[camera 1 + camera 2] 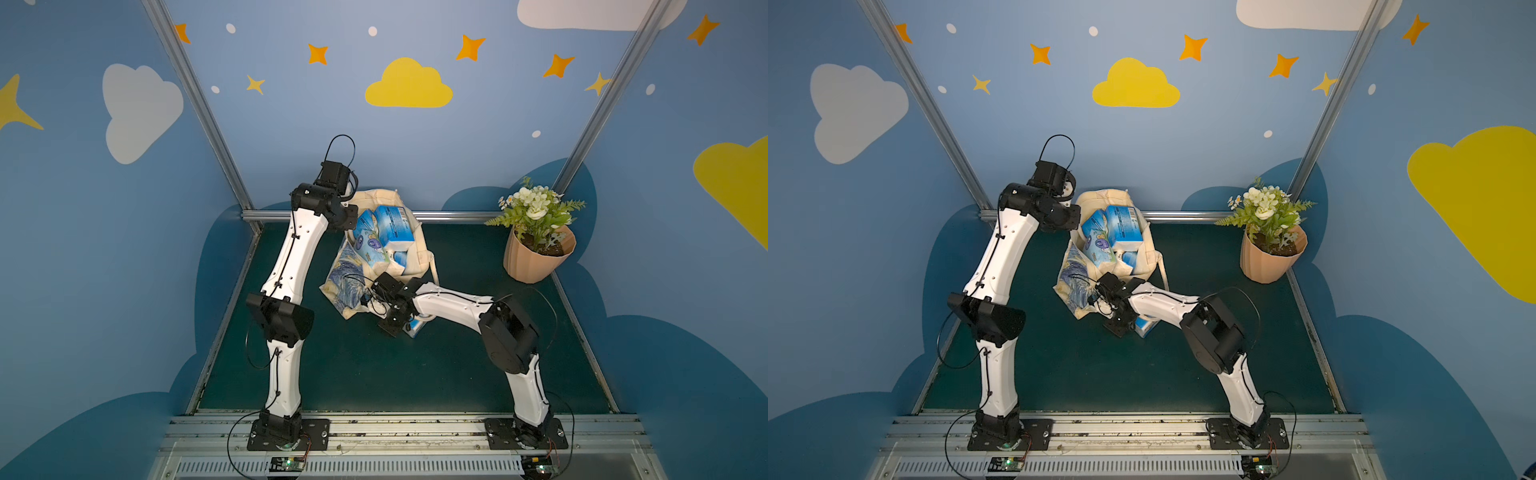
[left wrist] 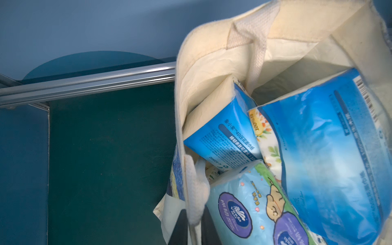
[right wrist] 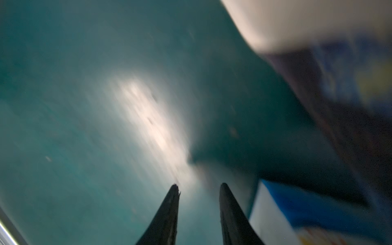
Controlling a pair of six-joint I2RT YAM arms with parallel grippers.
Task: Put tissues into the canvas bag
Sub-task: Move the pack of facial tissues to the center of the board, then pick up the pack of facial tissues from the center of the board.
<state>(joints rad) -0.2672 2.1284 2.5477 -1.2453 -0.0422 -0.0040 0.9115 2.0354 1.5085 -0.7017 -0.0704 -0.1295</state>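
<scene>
In both top views, the canvas bag (image 1: 345,286) is standing toward the back of the green table (image 1: 415,374), and its mouth is gaping open. Lots of tissues (image 1: 386,232) are sitting inside it, piling up to the top. The left arm (image 1: 291,257) is reaching over to the bag's left edge, and its wrist is hiding its tip there. The right gripper (image 1: 391,326) is pointing down at the table just in front of the bag. One loose pack (image 1: 417,330) is lying on the table right beside it, partly under the arm. A flowerpot (image 1: 536,262) is standing well apart, in the back right corner.

The left wrist view is looking into the bag. The left gripper (image 2: 195,229) is pinching the bag's cream rim between its dark fingers (image 2: 180,227). Blue packs are leaning inside the bag, and a pale pack (image 2: 244,212) with purple marks is lying on top, close to the rim.

The right wrist view is coming out blurry. The right gripper's two dark fingers (image 3: 169,212) are standing a little apart, and only the table is showing between them. The loose pack is lying just beside one finger, not between the two. The bag is showing as a blur nearby.
</scene>
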